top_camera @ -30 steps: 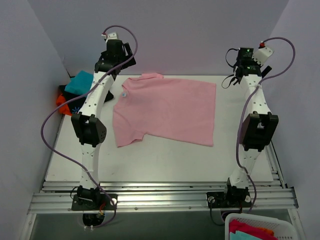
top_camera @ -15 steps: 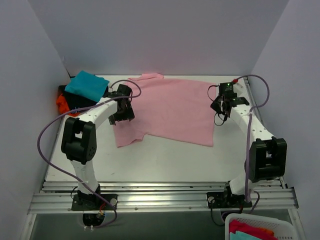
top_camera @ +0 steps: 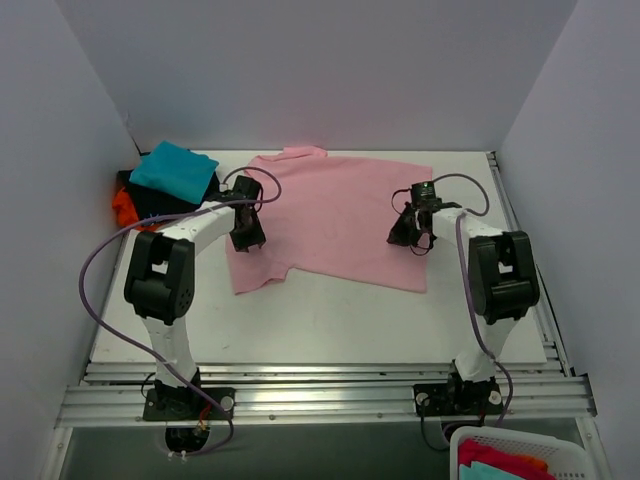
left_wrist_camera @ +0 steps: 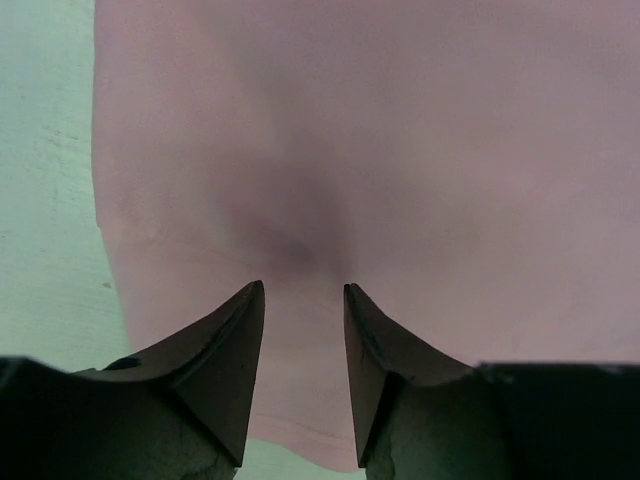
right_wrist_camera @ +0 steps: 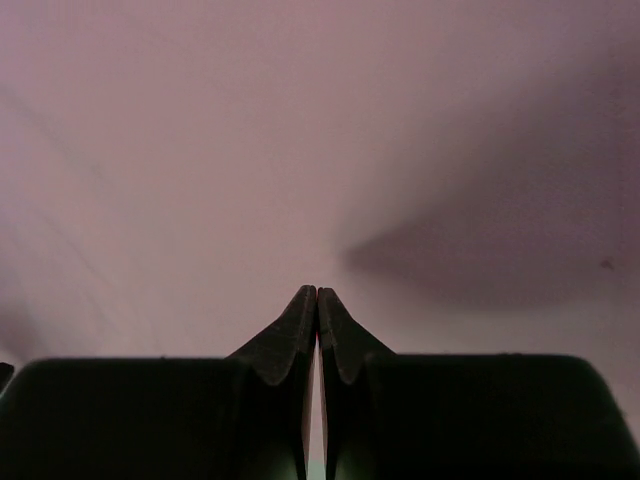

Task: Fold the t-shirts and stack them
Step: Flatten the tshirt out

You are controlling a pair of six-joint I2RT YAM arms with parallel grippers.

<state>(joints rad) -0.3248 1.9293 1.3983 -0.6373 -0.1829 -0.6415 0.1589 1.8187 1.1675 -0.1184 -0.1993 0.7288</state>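
Observation:
A light-pink t-shirt [top_camera: 340, 205] lies spread flat on the white table [top_camera: 330, 320], collar to the left. My left gripper [top_camera: 247, 238] is low over its left edge by the near sleeve. In the left wrist view its jaws [left_wrist_camera: 303, 292] stand apart, with flat pink cloth [left_wrist_camera: 400, 150] between and ahead of them. My right gripper [top_camera: 405, 232] is down on the shirt's right part, inside the hem. In the right wrist view it [right_wrist_camera: 317, 291] is shut tip to tip over pink cloth [right_wrist_camera: 200, 150], and no fold shows between the tips.
At the table's back left corner is a pile of shirts: teal [top_camera: 175, 170] on top, black [top_camera: 140, 200] and orange-red [top_camera: 122, 208] beneath. A white basket [top_camera: 560, 462] holding coloured cloth stands off the table at the near right. Walls close in on both sides.
Both arms came down from raised poses onto the shirt. The right gripper shut and slid left from the hem. The left jaws narrowed. The shirt's outline is unchanged.

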